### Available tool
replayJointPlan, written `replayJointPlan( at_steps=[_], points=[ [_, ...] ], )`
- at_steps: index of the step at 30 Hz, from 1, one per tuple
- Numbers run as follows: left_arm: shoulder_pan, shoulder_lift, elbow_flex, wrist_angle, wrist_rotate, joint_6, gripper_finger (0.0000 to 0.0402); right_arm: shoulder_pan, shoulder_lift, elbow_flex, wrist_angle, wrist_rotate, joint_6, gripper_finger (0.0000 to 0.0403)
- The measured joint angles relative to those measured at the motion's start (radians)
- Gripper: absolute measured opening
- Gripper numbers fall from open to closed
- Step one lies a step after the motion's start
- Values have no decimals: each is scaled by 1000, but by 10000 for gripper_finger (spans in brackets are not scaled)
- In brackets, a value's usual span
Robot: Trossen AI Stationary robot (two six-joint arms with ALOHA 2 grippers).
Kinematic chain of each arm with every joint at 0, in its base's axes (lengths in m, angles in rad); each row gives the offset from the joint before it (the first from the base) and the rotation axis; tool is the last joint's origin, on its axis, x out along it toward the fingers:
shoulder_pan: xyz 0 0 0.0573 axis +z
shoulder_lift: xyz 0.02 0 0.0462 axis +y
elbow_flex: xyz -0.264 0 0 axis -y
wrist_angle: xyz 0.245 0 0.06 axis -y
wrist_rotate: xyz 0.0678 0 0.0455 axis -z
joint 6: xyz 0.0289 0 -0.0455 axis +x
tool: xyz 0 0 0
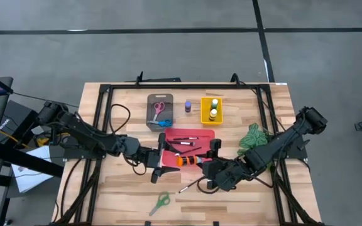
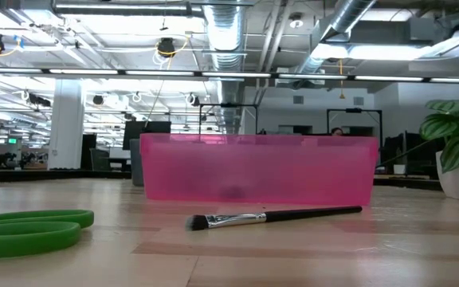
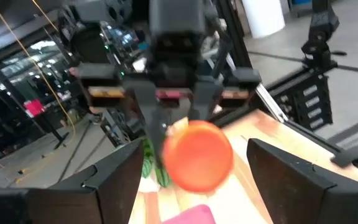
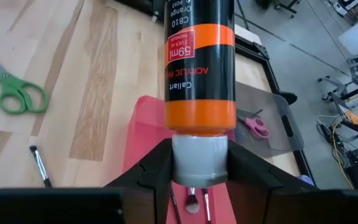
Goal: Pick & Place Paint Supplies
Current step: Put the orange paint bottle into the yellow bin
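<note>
An orange paint bottle is grasped at its grey cap by the right gripper, whose fingers are clamped against both sides of the cap. The bottle is held lying level above the near edge of the red tray, at the middle of the worktop. The left gripper is positioned directly opposite, with its fingers spread wide on either side of the bottle's orange base; no contact with the bottle can be made out in the left wrist view.

Inside the red tray, several dark-handled paintbrushes are laid flat. One further paintbrush lies on the bare wood just in front of the tray's near edge. Green scissors lie flat close to the near edge of the worktop, left of centre.

Behind the red tray, a grey tray contains pink scissors and blue scissors. A small purple bottle stands on the wood between the grey tray and a yellow tray. Two bottles with white tops appear to stand in the yellow tray. A green leafy plant rests toward the right edge of the worktop, beside the right arm.
</note>
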Motion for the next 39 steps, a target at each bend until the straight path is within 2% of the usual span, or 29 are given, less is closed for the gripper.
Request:
replayJointPlan(
  at_steps=[7, 26, 30, 39],
  points=[
    [29, 65, 0, 106, 16, 15, 274, -6, 0, 0, 27, 0, -22, 117],
    [15, 56, 0, 105, 16, 26, 272, 4, 0, 0, 1, 25, -11, 117],
    [15, 56, 0, 107, 16, 26, 252, 4, 0, 0, 1, 27, -11, 117],
    [15, 56, 0, 116, 2, 19, 178, 4, 0, 0, -26, 28, 4, 117]
  ],
)
